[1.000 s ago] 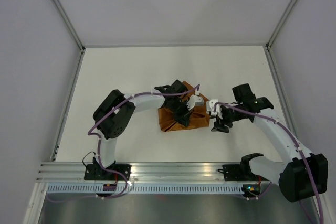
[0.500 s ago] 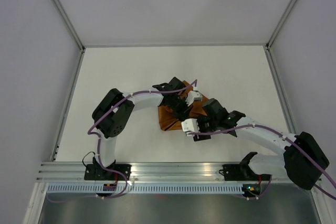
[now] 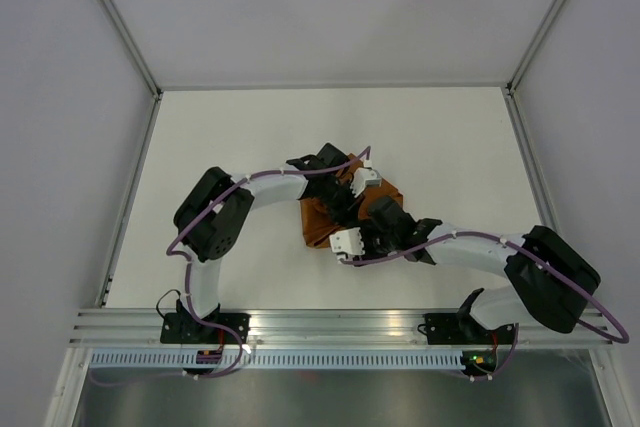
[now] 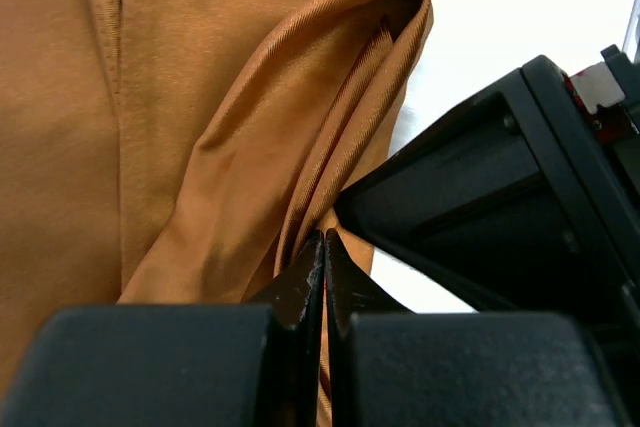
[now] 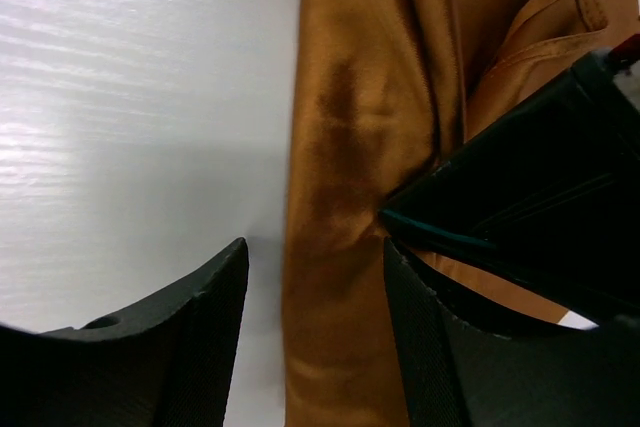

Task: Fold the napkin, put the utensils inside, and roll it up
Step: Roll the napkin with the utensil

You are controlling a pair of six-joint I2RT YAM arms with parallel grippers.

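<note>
One napkin [image 3: 318,230], bunched, mid-worktop [image 3: 230,137]; left gripper [image 4: 322,252] jaws clamped on its fold; right gripper [image 5: 315,257], jaws apart, swung in from the right, now straddling the napkin's edge.

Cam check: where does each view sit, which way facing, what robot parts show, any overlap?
Top external: above and behind the bases, facing down at the table; left arm and right arm show, meeting over the napkin.
Left wrist: on the left arm, looking along the left hand, shut on a napkin fold.
Right wrist: on the right arm, looking through the open right hand at the napkin's edge.
Both wrist views share the napkin.
</note>
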